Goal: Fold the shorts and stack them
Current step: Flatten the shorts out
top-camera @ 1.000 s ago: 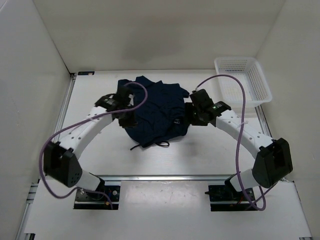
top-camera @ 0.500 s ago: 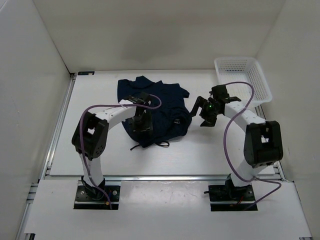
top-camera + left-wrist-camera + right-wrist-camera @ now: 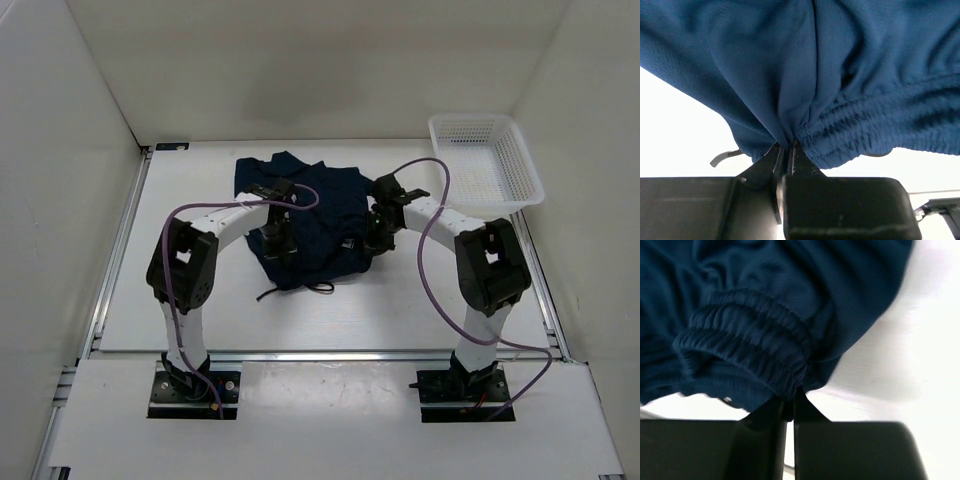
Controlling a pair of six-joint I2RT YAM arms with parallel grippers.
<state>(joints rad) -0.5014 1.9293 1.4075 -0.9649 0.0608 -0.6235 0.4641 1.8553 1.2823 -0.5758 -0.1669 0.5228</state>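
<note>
The dark navy shorts (image 3: 315, 215) lie crumpled in a heap at the middle of the white table, a thin drawstring (image 3: 300, 290) trailing from their near edge. My left gripper (image 3: 277, 240) sits on the heap's left side, shut on a pinch of cloth beside the gathered waistband (image 3: 880, 130). In the left wrist view the left gripper (image 3: 786, 147) has fabric drawn tight between its black fingers. My right gripper (image 3: 377, 235) is at the heap's right edge. In the right wrist view the right gripper (image 3: 790, 399) is shut on the elastic waistband (image 3: 745, 345).
A white plastic mesh basket (image 3: 487, 160) stands at the table's back right corner. White walls enclose the table on the left, back and right. Purple cables loop above both arms.
Both arms came down onto the shorts; the right gripper moved slightly left at the heap's edge. Both grippers closed on cloth.
</note>
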